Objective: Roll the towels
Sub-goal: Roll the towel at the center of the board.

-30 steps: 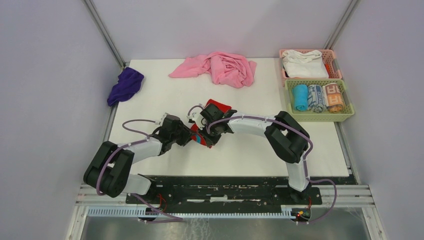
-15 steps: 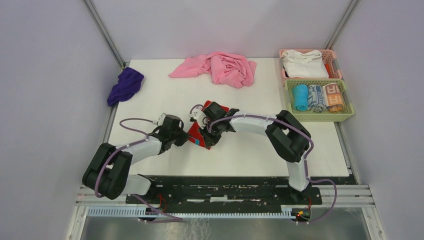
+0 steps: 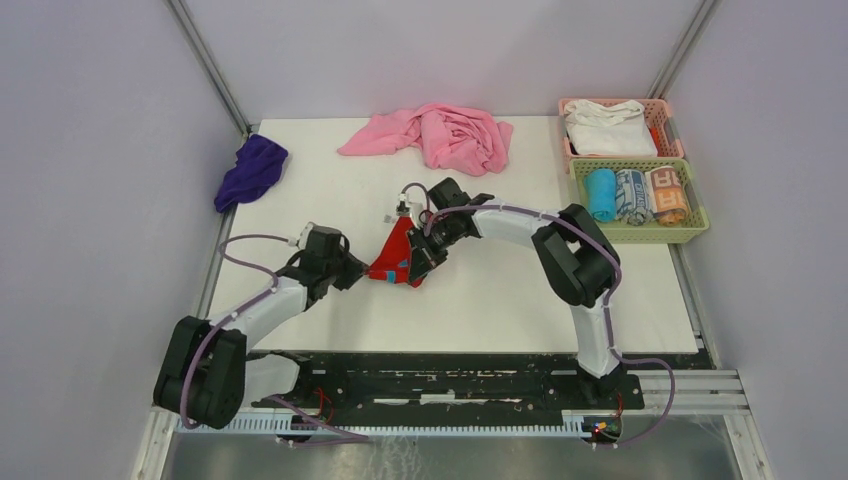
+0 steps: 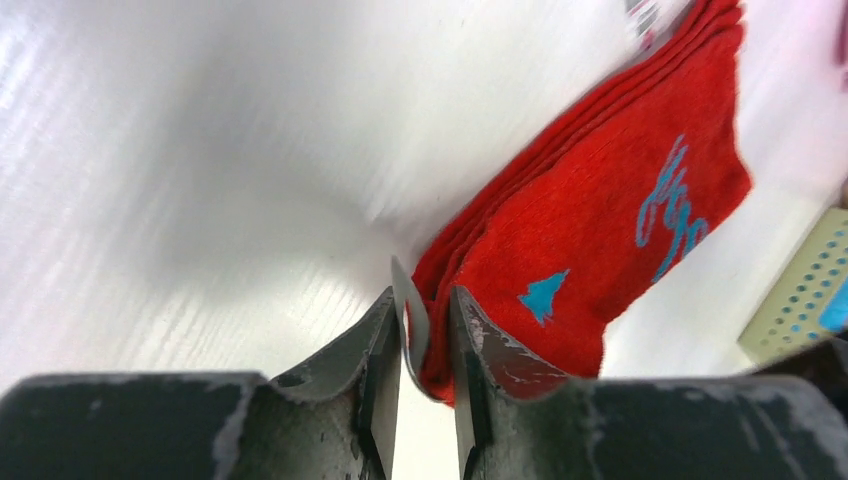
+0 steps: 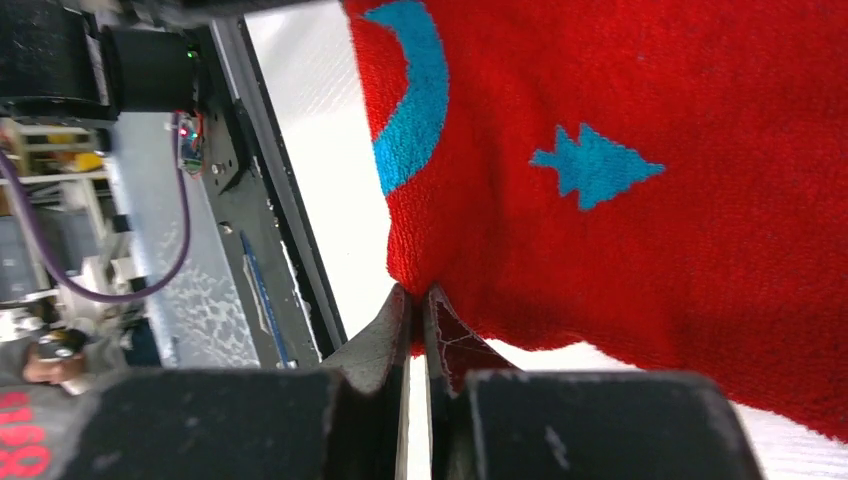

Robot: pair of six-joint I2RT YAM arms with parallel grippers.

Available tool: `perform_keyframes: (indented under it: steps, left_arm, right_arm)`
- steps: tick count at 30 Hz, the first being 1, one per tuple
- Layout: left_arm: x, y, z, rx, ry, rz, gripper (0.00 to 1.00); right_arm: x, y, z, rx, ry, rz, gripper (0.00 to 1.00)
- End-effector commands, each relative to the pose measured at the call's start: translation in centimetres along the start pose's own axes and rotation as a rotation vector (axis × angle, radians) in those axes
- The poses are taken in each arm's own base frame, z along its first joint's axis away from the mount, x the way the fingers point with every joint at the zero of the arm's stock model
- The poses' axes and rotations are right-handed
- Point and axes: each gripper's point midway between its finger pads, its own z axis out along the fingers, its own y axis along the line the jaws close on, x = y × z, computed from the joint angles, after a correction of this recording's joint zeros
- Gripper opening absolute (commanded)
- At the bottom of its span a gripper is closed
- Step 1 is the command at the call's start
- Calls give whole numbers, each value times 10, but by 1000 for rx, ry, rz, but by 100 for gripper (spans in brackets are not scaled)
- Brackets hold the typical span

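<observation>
The red towel (image 3: 398, 262), marked in blue, is stretched between both grippers at the centre of the frame, over the white table (image 3: 500, 300). Its folded corner is pinched in the left gripper (image 3: 362, 271), and another edge is clamped by the right gripper (image 3: 416, 260). The purple towel (image 3: 250, 170) is bunched at the table's upper left edge. A pink cloth (image 3: 440, 135) is heaped at top centre. A pink basket (image 3: 612, 103) and a green basket (image 3: 640, 232) are set at upper right. Open table surface is seen right of and below the red towel.
</observation>
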Motion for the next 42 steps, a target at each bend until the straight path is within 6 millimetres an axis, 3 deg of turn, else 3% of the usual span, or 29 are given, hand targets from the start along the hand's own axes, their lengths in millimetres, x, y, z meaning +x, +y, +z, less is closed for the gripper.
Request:
perform_keyframes:
  steps: [1,7,18,24,33,42]
  left_arm:
    - [-18,3,-13,38,-22,25,32]
    - [-30,12,-22,67,-4,10,41]
    - [-2,11,-40,214,44,-15,69]
    - [-4,-15,-50,367,33,-75,79]
    - [-4,-50,-36,355,43,-98,79]
    - [-4,-46,-5,246,30,-115,61]
  right_arm:
    - [-8,13,-3,-176,16,127,11]
    - [-6,-3,1,-216,29,234,11]
    - [-6,-27,8,-224,29,340,11]
    - [-2,-31,6,-180,31,309,11]
    - [-4,-32,2,-105,19,253,13]
    - [-6,-26,1,-44,17,179,14]
